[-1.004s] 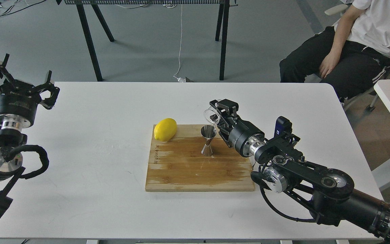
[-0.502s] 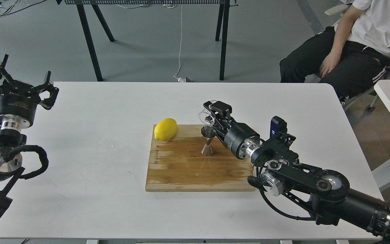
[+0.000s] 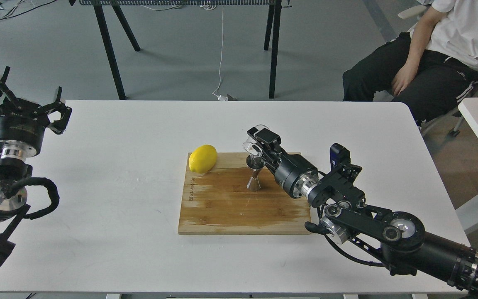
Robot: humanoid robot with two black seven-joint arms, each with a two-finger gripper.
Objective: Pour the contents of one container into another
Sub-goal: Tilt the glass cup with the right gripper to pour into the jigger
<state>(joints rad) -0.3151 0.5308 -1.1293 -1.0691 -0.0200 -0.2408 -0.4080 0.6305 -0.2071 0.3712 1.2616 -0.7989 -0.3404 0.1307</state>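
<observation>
From the head view I have the right gripper (image 3: 257, 141) pinching the clear glass cup (image 3: 252, 147) at its far side, the cup tipped over so its rim leans down toward the mouth of the steel jigger (image 3: 255, 173). The jigger stands upright on the wooden cutting board (image 3: 239, 216), near the back edge, with the lemon (image 3: 202, 158) lying well to its left at the board's corner. I judge the pour to be under way: the cup is lifted, carried over and tilted, its lip just above the jigger's upper cone. I cannot make out any liquid in the cup or any stream, so how much has gone across is beyond telling. What is left is finishing the tilt and righting the cup. The left gripper (image 3: 25, 104) hangs off the table's left edge, fingers spread wide, holding nothing.
</observation>
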